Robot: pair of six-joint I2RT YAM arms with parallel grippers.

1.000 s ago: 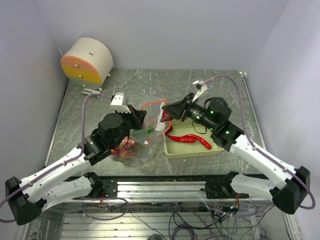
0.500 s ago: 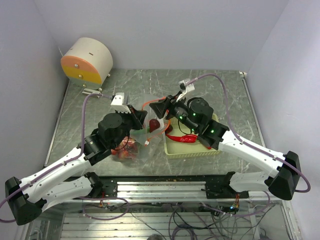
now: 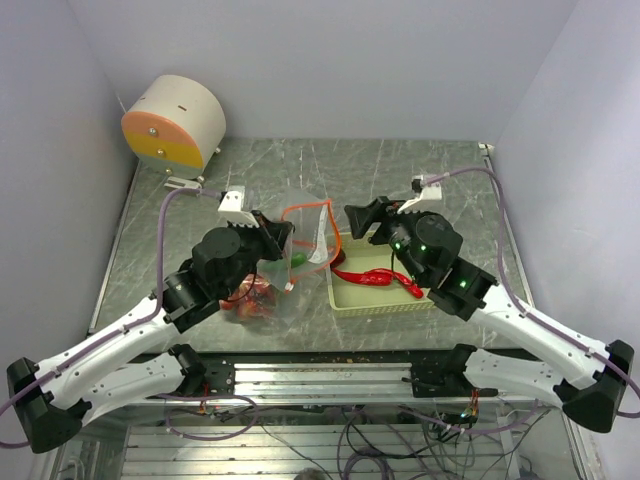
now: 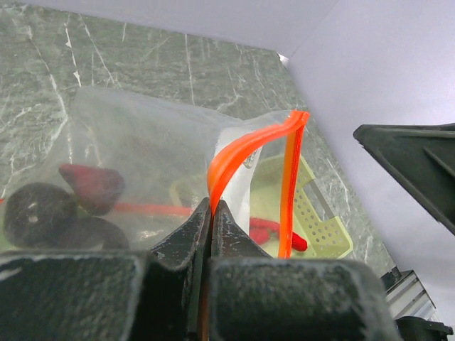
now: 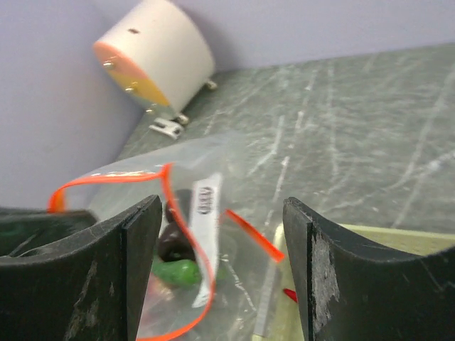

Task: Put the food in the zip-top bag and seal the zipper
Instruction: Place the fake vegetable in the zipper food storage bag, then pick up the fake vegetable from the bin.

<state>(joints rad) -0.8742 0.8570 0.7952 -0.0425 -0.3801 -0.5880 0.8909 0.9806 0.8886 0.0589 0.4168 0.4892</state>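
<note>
Left jaws pinch the zipper (image 4: 242,145) of the zip-top bag (image 4: 142,135); right jaws stand spread near its mouth

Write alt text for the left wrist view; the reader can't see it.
The left gripper is shut on the orange-red zipper of a clear bag, holding its mouth up over a green stone table. Red and dark toy food shows through the plastic; behind it sits a pale green basket with a red chili.
</note>
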